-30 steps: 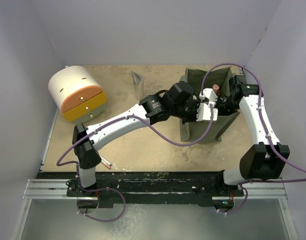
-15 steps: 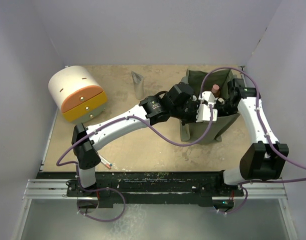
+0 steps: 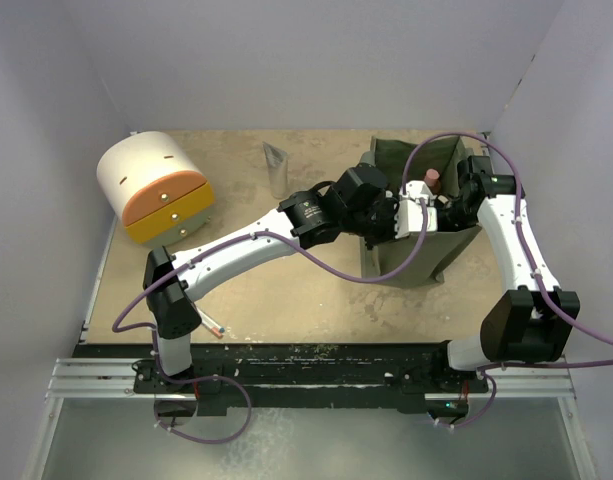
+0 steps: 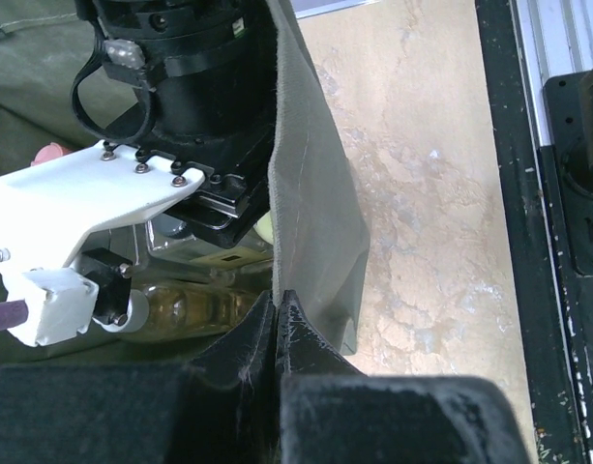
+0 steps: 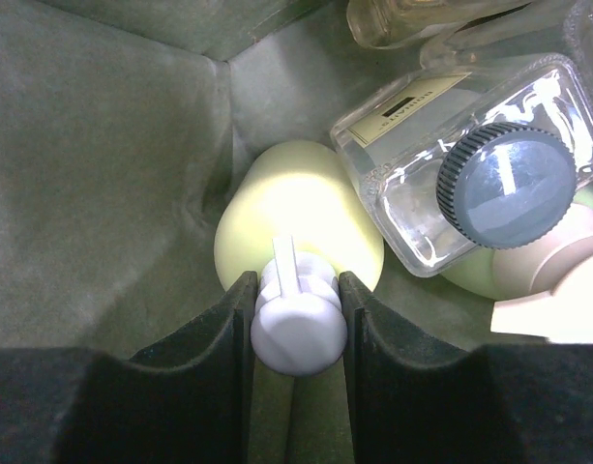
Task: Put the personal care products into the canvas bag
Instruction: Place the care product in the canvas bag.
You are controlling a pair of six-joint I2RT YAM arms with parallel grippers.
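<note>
The right gripper [image 5: 298, 295] reaches down inside the canvas bag [image 5: 103, 145]. Its two dark fingers are clamped on the white pump cap [image 5: 298, 333] of the pale green bottle [image 5: 301, 213], one pad against each side of the cap. The bottle's body lies directly beyond the fingertips, close to a corner fold of the bag's fabric, and whether it rests on the bag's floor cannot be told. A clear bottle [image 5: 422, 145] with a ribbed dark cap lies against it (a light-capped bottle peeks out from under that one). The left gripper [image 4: 277, 324] has its fingers together, pinching the bag's upright fabric wall at the rim, just beside the right wrist. A silver-grey tube [image 3: 276, 168] stands on the table [image 3: 286, 290], well left of the bag.
</note>
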